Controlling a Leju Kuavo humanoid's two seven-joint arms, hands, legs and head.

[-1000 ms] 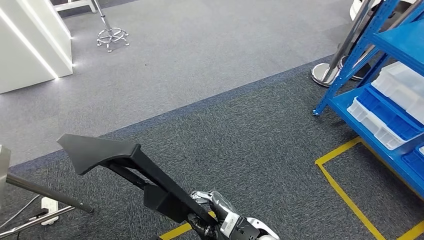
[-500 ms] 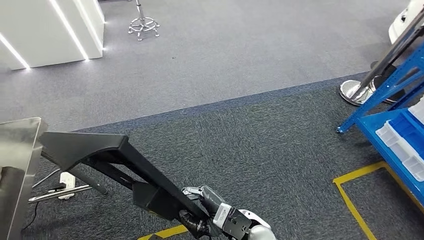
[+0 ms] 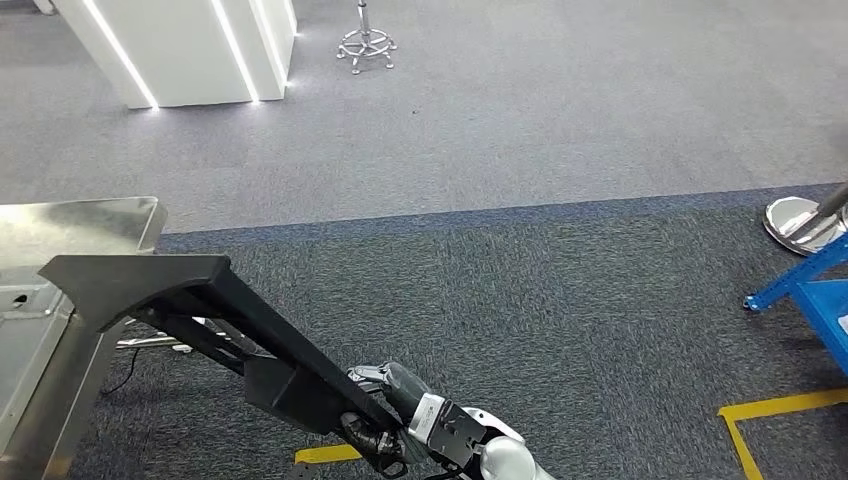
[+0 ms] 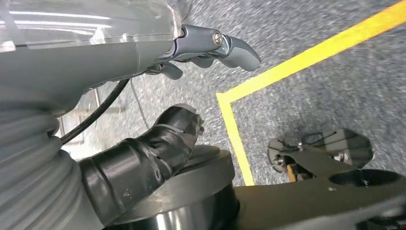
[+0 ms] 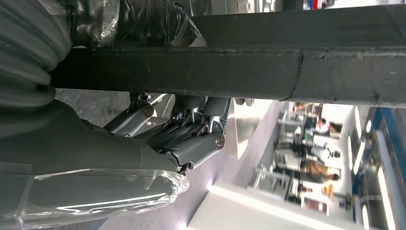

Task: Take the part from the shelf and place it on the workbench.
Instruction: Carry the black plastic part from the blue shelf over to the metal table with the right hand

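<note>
the right hand grips the long black part, its far end over the steel workbench; the left hand hangs open-fingered, holding nothing.

The right hand grips a long black part — its dark fingers curl round one face of the bar, the wrapped thumb against the other face. Behind it lie grey floor, a white counter and several people — all blurred.

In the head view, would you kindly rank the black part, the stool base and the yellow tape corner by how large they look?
1. Black part, though it is nearest the camera.
2. Yellow tape corner.
3. Stool base, farthest away.
</note>
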